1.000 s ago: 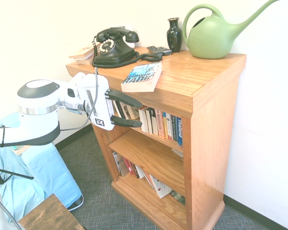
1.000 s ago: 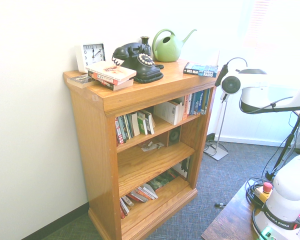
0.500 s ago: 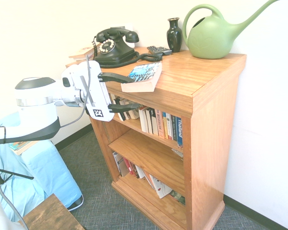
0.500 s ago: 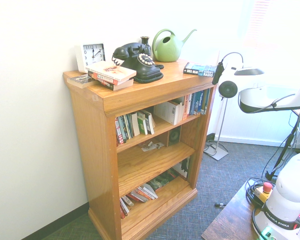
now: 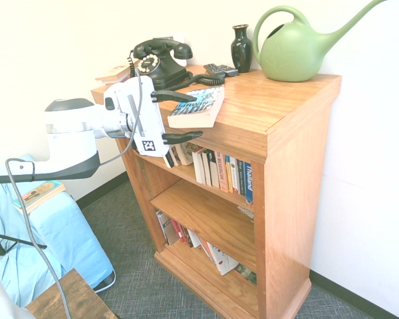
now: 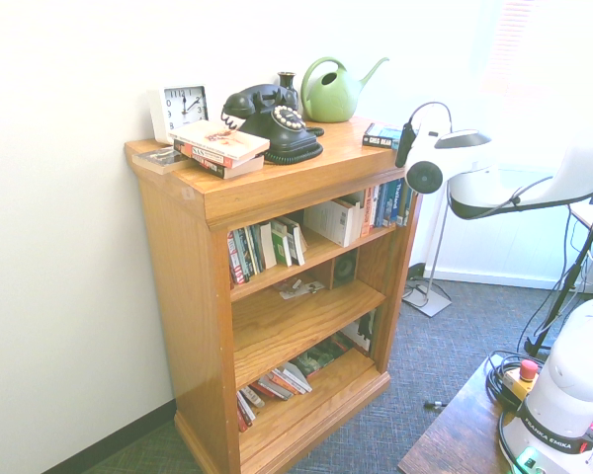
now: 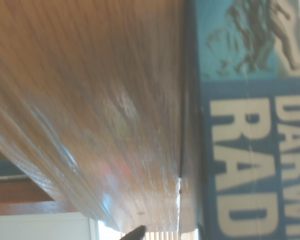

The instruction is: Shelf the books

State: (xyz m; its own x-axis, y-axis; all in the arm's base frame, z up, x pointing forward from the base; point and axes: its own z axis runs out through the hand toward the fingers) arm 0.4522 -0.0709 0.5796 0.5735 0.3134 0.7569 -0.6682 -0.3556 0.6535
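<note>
Shelving is barely begun: the blue-and-white book (image 5: 197,106) lies flat on the bookcase top (image 5: 266,100), ungrasped, with the gripper (image 5: 186,116) jaws open at its edge.

The arm reaches out level, its hand (image 5: 181,117) spread wide, one finger above the other.

Both exterior cameras look down at the bookcase (image 5: 272,126) (image 6: 277,197) from opposite front corners, while the wrist camera sits close above its top (image 7: 90,100).
</note>
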